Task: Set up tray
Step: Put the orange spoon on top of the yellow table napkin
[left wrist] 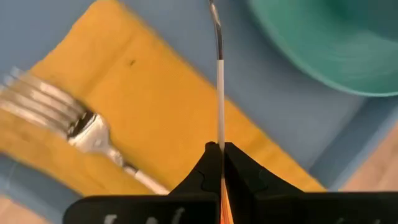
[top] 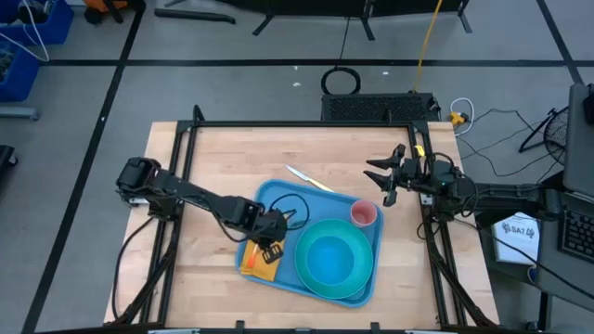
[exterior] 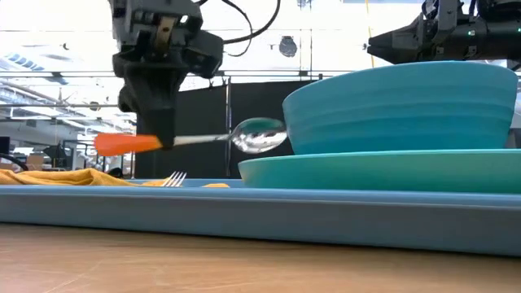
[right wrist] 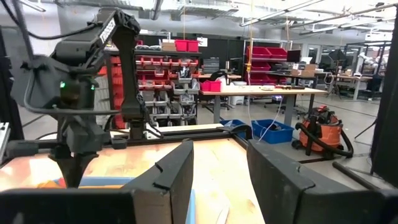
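The blue tray (top: 278, 197) lies in the middle of the table. On it are a yellow napkin (left wrist: 155, 99) with a fork (left wrist: 68, 118) lying on it, a turquoise bowl (exterior: 399, 106) standing on a turquoise plate (exterior: 366, 171), and a pink cup (top: 364, 214). My left gripper (top: 271, 249) hangs over the napkin, shut on a spoon (exterior: 259, 135) with an orange handle. My right gripper (top: 385, 178) waits open and raised at the table's right edge, holding nothing. My left gripper pinches the spoon's handle (left wrist: 220, 140) between its two fingers, where the orange grip meets the metal shaft. The fingers (exterior: 159, 122) come steeply from above and lie across the spoon. The spoon sits level and clear of the tray, its orange end (exterior: 122, 144) sticking out on one side and its bowl toward the turquoise bowl.
A knife (top: 309, 178) lies slanted at the tray's far edge, partly on the wood. Bare tray shows between the napkin and the plate (top: 334, 262). Black frame rails run along the table's left, far and right sides.
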{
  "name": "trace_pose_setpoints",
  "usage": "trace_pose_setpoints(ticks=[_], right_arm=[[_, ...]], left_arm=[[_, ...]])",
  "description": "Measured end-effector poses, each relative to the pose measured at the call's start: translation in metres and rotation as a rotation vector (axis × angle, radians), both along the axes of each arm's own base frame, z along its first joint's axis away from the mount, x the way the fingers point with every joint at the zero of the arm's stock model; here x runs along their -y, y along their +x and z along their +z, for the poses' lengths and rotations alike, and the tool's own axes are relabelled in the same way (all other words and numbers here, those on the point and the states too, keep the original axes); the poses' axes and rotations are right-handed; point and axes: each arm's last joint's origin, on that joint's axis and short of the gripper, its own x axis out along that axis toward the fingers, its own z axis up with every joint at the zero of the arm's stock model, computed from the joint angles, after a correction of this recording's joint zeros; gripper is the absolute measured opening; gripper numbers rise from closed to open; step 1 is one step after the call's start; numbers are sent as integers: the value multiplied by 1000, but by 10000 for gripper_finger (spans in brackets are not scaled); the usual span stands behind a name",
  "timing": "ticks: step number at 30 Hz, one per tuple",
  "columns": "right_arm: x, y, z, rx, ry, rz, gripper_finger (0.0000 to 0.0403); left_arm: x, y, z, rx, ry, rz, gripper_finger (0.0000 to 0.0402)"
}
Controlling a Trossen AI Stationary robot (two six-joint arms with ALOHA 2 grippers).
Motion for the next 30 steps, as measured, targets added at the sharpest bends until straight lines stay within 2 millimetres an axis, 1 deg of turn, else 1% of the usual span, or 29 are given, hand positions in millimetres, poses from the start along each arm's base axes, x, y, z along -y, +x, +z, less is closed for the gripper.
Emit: trace_pose_setpoints(ticks=[2, 5, 9, 13, 15, 17, 22, 26, 30], right_arm=[[0, 0, 0, 1, 2, 1, 141], [-1, 0, 0, 4, 0, 22, 141], [-1, 0, 2, 17, 0, 25, 141], [-1, 0, 2, 18, 3, 26, 141], [-1, 0, 2, 18, 2, 26, 141], [-1, 0, 2, 21, 1, 25, 141], [-1, 0, 3, 32, -2, 26, 141], [-1, 0, 2, 28, 2, 26, 141], [-1, 0, 3, 34, 5, 26, 141]], left_arm=[[3, -3, -6, -5, -1, 31, 3], [7, -4, -15, 36, -36, 62, 3], [8, -13, -18, 126, -83, 118, 3], [4, -36, -12, 226, -81, 221, 3], [5, -47, -9, 313, -108, 273, 3], [5, -59, -10, 378, -142, 317, 3], [7, -72, -29, 484, -277, 372, 3], [6, -82, -42, 491, -313, 410, 3], [10, -87, -46, 576, -390, 416, 3]])
